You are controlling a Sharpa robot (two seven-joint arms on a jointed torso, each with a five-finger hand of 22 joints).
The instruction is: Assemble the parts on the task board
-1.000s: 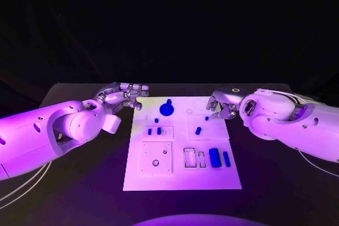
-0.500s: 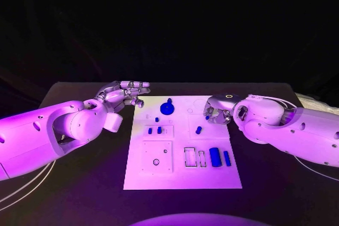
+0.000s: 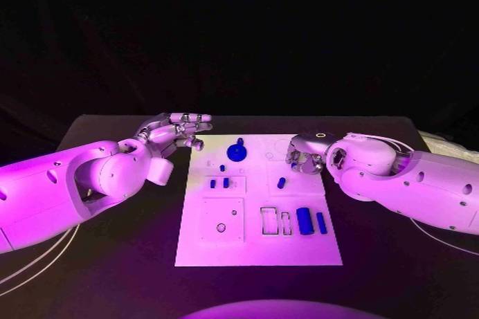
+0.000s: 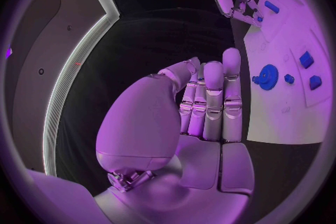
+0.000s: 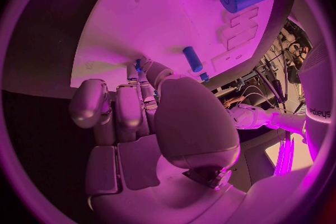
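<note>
- While the right hand (image 3: 304,155) is over the board's (image 3: 257,253) upper right, fingers curled near a small blue peg (image 3: 293,164), whether it pinches it I cannot tell.
- Left hand (image 3: 178,132), spread and empty, waits upper left.
- Judged step: picking a peg; next, secure grip.

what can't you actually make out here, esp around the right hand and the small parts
- Right hand, head view: its curled fingers show in front of its own wrist, but contact with the task board cannot be told.
- Right wrist view: a small blue part is half covered by the fingers; grip unclear.
- Head view: the small parts are too small to tell whether they are seated.
- Left hand, left wrist view: open, off the board.
</note>
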